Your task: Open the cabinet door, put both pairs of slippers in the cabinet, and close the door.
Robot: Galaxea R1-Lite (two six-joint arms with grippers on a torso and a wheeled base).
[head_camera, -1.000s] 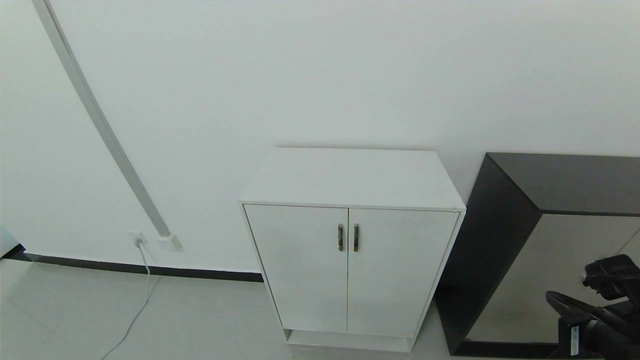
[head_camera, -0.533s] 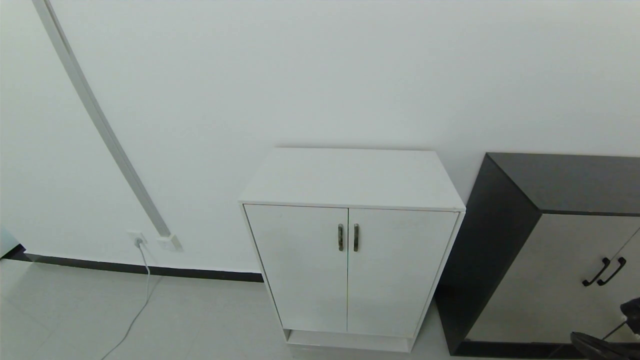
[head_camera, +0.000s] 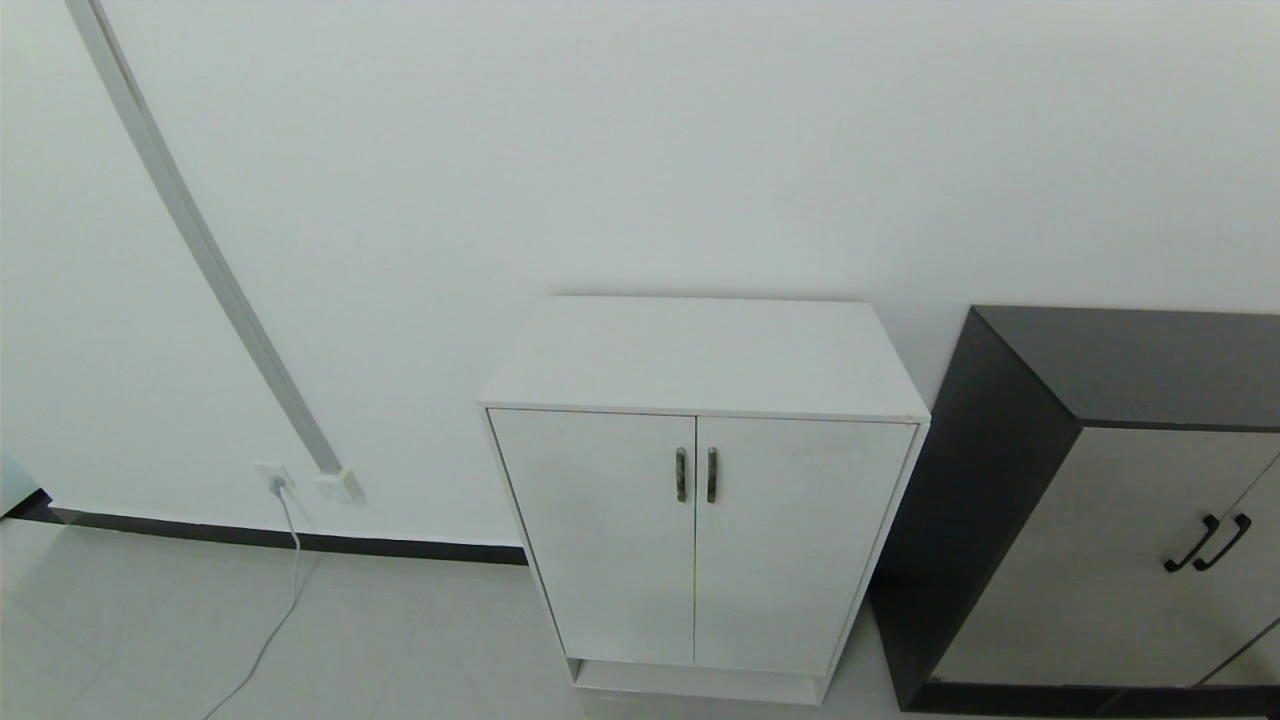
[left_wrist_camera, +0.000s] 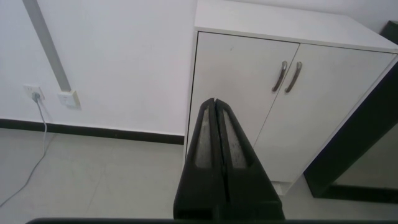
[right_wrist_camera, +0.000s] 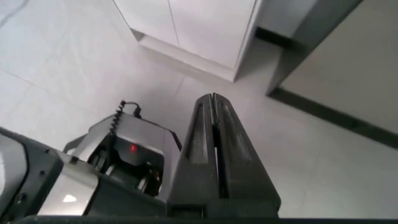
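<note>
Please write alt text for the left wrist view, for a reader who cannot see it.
A white cabinet, both doors closed, stands against a white wall; the left gripper, shut and empty, points toward it.

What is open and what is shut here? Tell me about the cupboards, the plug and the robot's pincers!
White two-door wooden cabinet: both doors shut.
Black cabinet with grey doors: doors shut.
Grey cable's plug: plugged into the white wall socket.
Left pincer: shut, holding nothing.
Right pincer: shut, holding nothing.
</note>
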